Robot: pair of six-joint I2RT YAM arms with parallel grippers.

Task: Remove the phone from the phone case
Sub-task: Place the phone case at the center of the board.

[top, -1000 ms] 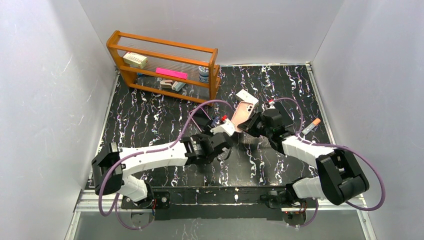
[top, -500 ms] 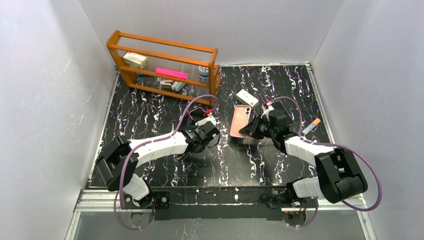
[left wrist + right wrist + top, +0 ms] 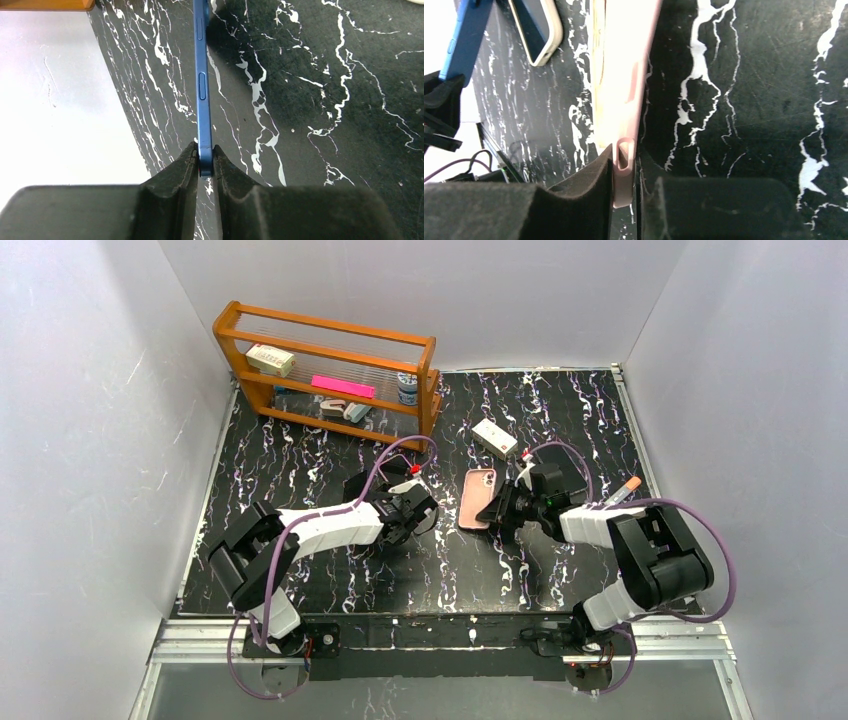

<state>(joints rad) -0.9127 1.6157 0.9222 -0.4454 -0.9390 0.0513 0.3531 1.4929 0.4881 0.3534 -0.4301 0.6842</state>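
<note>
Black, white-veined bench (image 3: 300, 455) with white walls all round and a wooden rack (image 3: 330, 370) at back left. The top view shows the pink phone case (image 3: 477, 498) mid-bench; the phone is hard to make out there. The left wrist view shows the blue phone (image 3: 202, 85) edge-on, with the left tool (image 3: 205, 159) narrow and clamped on its end. In the right wrist view the right tool (image 3: 625, 162) is pinched on the case's edge. The phone is held off to the left, out of the case and apart from it.
</note>
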